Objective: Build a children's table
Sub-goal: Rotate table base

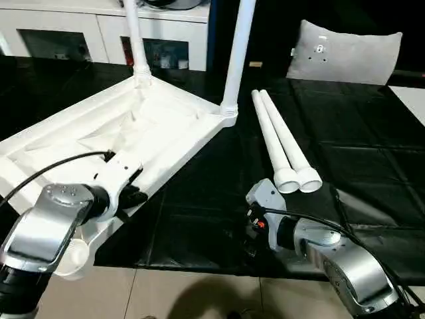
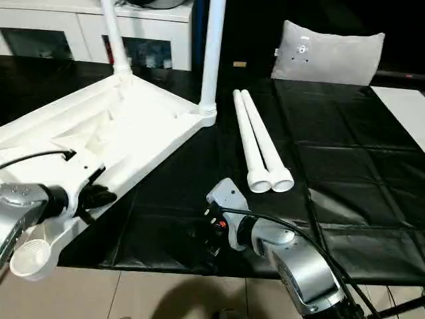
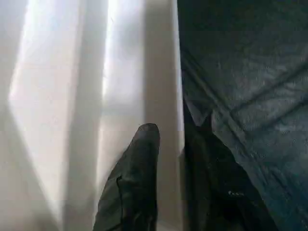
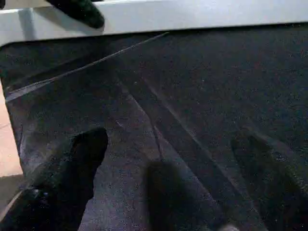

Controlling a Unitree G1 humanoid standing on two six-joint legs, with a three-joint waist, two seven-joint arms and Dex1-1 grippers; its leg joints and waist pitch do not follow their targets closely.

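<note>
Head views: upturned table top on black sheet, two legs socketed upright at far corners, two spare legs lying together just right. Near corner socket overhanging the sheet's edge; could tip or slide if pushed. Pillow and cabinet well behind, clear of work.

Left wrist view: left gripper astride the top's rim, one finger inside, one outside; clamped or merely straddling, cannot tell. Loose hold risks slip.

Right wrist view: right gripper fingers wide apart, empty, over bare sheet.
</note>
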